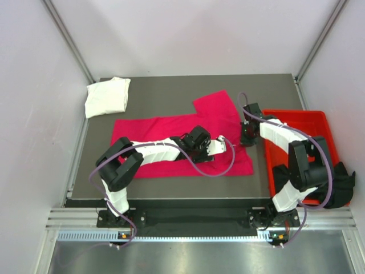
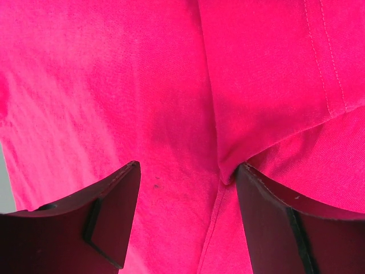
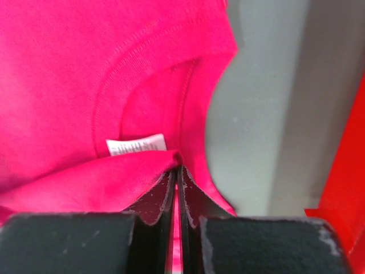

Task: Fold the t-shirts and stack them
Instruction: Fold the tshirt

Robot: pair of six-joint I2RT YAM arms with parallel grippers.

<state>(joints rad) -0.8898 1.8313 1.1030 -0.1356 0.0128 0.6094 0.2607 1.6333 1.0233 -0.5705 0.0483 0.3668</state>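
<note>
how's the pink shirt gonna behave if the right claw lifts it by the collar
Probably floppy: the pink t-shirt bunches into a soft ridge where the right claw pinches it. It will likely drape and drag rather than rise flat, as most of it lies spread on the table. It looks thin, so probably light.

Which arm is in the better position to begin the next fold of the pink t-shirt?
Probably the right. The right gripper is shut on the pink t-shirt at its collar, beside the label. The left gripper stands open over the middle, gripping nothing.
</note>
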